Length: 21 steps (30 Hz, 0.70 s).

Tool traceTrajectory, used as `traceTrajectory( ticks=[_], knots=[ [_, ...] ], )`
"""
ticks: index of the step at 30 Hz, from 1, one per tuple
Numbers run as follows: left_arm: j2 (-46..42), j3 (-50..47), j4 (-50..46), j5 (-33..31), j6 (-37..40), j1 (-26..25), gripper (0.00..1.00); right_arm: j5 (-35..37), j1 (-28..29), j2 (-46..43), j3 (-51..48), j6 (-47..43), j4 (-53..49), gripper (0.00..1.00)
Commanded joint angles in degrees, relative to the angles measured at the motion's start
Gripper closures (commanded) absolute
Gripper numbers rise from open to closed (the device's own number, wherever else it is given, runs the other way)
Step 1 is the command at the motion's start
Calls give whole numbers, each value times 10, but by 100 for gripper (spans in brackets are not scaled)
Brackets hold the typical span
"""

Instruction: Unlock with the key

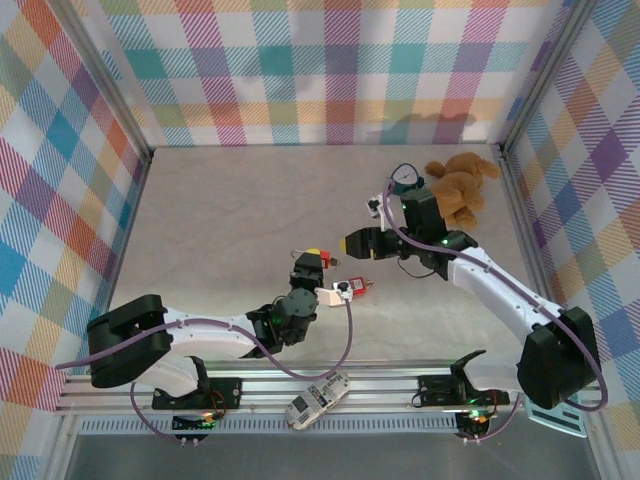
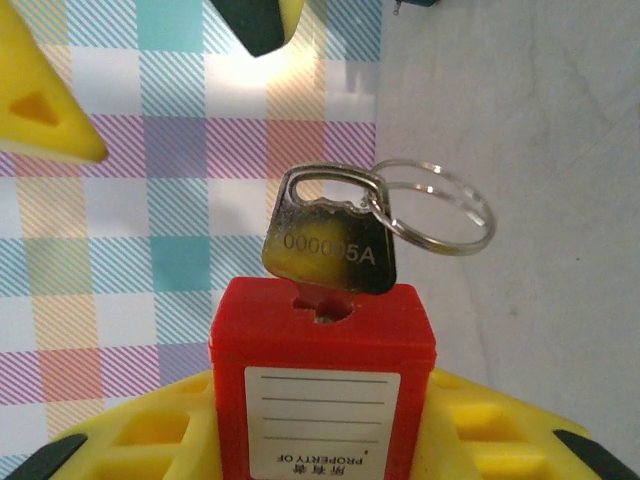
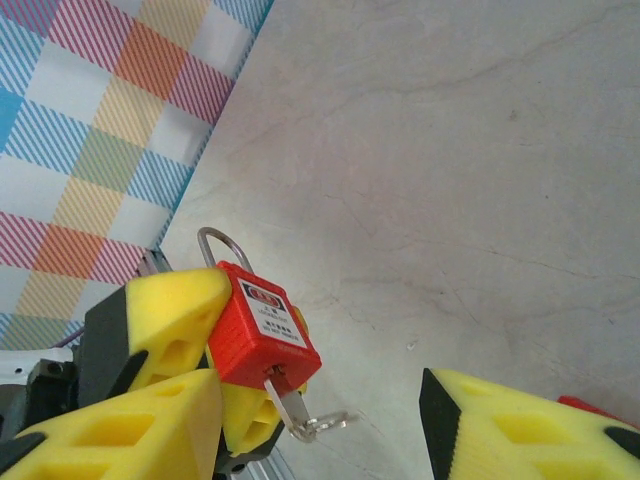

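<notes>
You are looking at a red plastic padlock point(image 2: 322, 390) — a smooth, blocky rectangular body carrying a white label with ruled lines and the words PROPERTY OF, reading upside down in the left wrist view. A flat silver metal key point(image 2: 330, 250) is sitting in its keyway. Its bow is standing clear of the body, stamped 000005A and picking up a yellow reflection. A thin wire split ring point(image 2: 440, 205) is hanging through the slot in the bow. In the right wrist view an arched steel shackle point(image 3: 212, 245) is rising from the opposite end of the body.

The left gripper point(image 1: 308, 265) is clamping the padlock's body between its yellow foam pads point(image 3: 170, 310), which are soft-looking wedges with moulded hollows and black backing. It is holding the lock over the middle of the pale marbled tabletop point(image 1: 230, 200).

The right gripper point(image 1: 355, 243) is hovering just beside the key end. Its own yellow wedge fingers are standing apart with nothing gripped between them, and they are not touching the key.

Further out, a brown plush teddy bear point(image 1: 460, 185) is lying near the right wall behind the right arm. Pastel checked cloth walls point(image 1: 300, 70) are enclosing the table on three sides.
</notes>
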Motion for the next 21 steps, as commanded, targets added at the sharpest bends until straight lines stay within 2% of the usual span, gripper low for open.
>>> traceTrajectory(
  ticks=[1,9,16,21],
  knots=[
    [1,-3,74,-14,23,-3,77,-31,-1,29,33,-26,-21,46],
    [38,-3,88,-15,21,5,77,-49,7,53,59,-47,-61,48],
    [36,-3,91,-16,24,7,77,-32,28,63,71,-84,-124,49],
    [43,-2,104,-19,32,7,78,-17,33,72,75,-83,-127,49]
  ],
)
